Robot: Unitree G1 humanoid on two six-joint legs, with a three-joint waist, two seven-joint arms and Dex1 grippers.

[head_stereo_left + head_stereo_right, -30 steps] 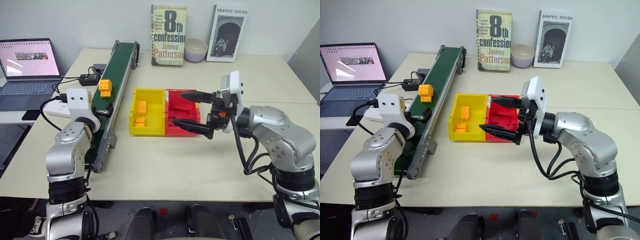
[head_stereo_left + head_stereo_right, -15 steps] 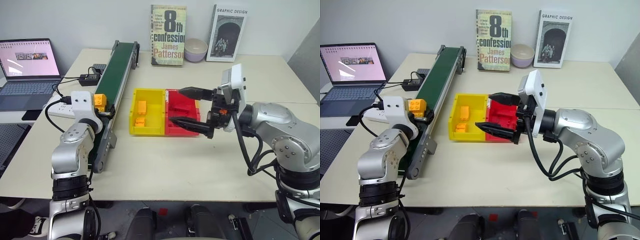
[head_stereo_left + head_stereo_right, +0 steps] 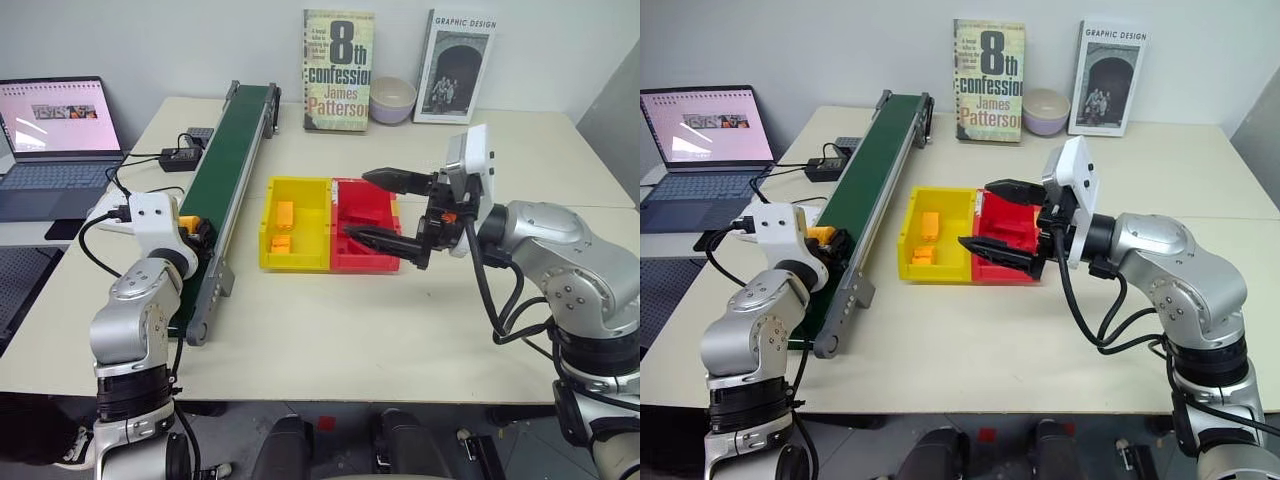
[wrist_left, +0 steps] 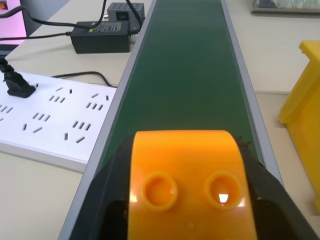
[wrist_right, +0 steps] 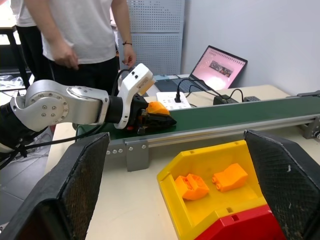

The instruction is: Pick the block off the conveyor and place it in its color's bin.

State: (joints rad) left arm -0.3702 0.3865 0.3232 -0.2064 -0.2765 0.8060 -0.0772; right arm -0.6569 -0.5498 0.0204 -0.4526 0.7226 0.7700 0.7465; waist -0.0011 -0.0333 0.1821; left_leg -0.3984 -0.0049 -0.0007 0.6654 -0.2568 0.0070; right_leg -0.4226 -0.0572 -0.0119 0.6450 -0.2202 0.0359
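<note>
- Gripping the block (image 4: 187, 187), the left claw (image 3: 830, 240) is clamped on it, one black finger at each side, directly over the near part of the conveyor (image 3: 225, 150).
- Block position: between the fingers, studs up, above the green belt; whether it touches the belt cannot be told.
- Its color's bin (image 3: 300, 195) sits on the worktop (image 3: 330, 330) at 3 o'clock from the left claw, joined to the red bin (image 3: 360, 210) on its far side.
- Two yellow-orange bricks (image 5: 210, 182) lie inside the yellow bin.
- Right claw (image 3: 385, 208): fingers spread wide apart, empty, hovering above the red bin.
- A power strip (image 4: 45, 117) lies beside the conveyor; a person (image 5: 75, 35) stands beyond the worktop.
</note>
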